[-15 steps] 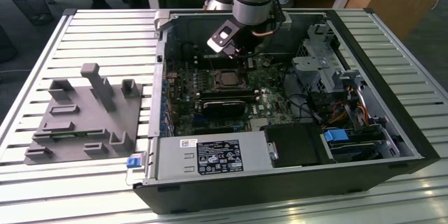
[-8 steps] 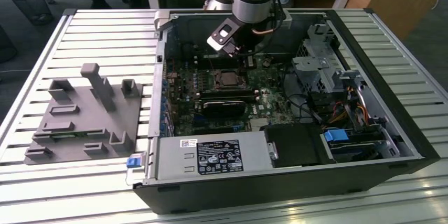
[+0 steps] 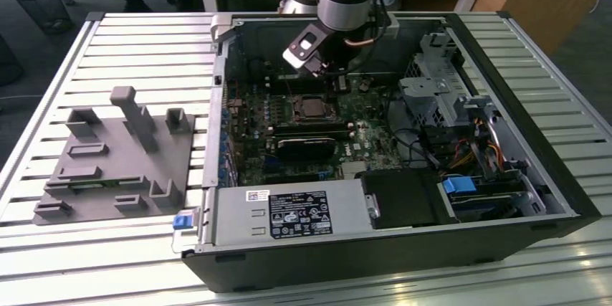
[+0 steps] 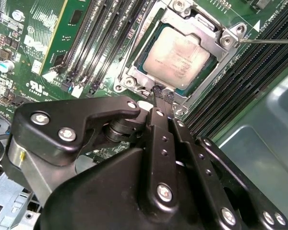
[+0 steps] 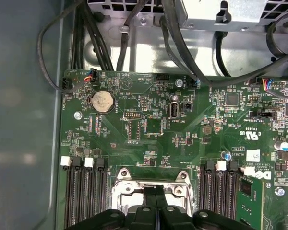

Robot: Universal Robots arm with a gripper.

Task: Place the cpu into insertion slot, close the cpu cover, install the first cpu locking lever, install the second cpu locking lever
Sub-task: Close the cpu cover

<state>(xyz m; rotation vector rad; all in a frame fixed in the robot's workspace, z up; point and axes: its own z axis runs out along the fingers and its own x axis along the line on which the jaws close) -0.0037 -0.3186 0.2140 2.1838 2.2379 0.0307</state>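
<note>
Already the cpu (image 4: 179,56) lies seated under the closed cpu cover (image 4: 198,22). The hand (image 4: 162,93), fingers pressed together, hovers at the cover's rim; one locking lever (image 4: 269,41) looks unlatched

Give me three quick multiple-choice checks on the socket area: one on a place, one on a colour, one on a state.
1. Where is the cpu?
A. On the grey fixture
B. In the insertion slot
C. On the slatted table

2. What colour is the circuit board?
A. Green
B. Red
C. White

3. How does the cpu cover stand?
A. Raised upright
B. Down flat around the cpu
C. Taken off

Answers:
1 B: the second wrist view shows the silver-grey chip seated in the socket.
2 A: the board is green in both wrist views.
3 B: the silvery frame lies around the chip's top, with the fingers together at its edge.
</note>
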